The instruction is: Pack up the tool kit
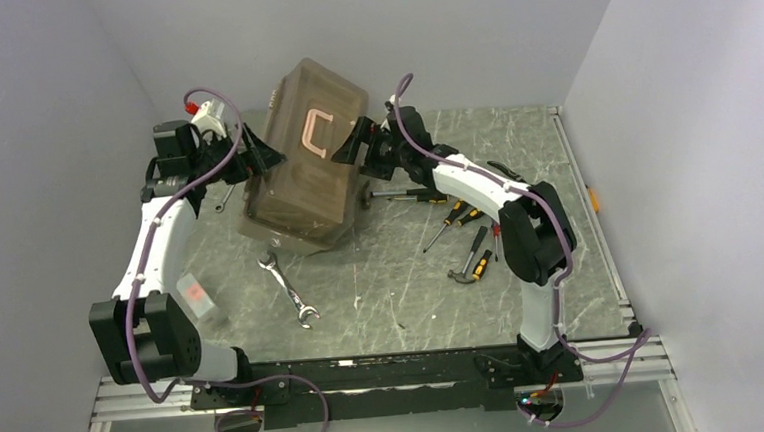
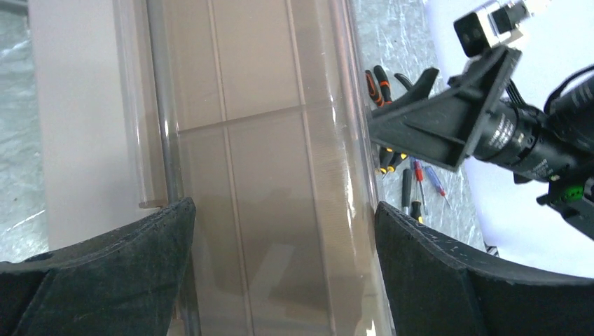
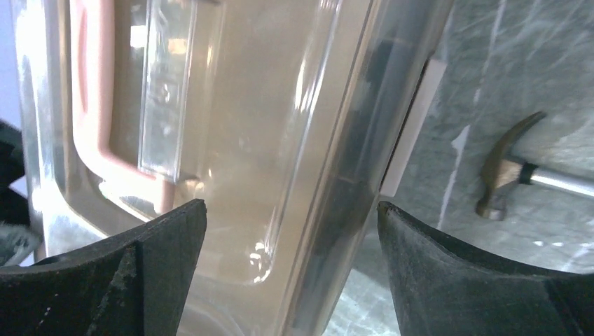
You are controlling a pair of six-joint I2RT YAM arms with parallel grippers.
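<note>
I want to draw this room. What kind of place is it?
Likely a robot test booth: plain grey walls, two arms bolted to a table, a toolbox and loose wrench.

I count one toolbox (image 1: pixel 301 186), with one pink handle (image 1: pixel 313 132) on its lid. There are two arms, the left arm (image 1: pixel 154 245) and the right arm (image 1: pixel 476 185).

There are two hammers. The first hammer (image 3: pixel 501 178) is just beside the box and the second hammer (image 1: pixel 469 269) is among the loose tools.

One steel wrench (image 1: pixel 289 290) lies alone on the worktop (image 1: pixel 392 285). Left of the box is one more small steel tool (image 1: pixel 225 198), too small to name.

Of screwdrivers (image 1: pixel 450 216) I make out about four handles, but some overlap, so I cannot be sure. There is one small grey case (image 1: pixel 201 297).
</note>
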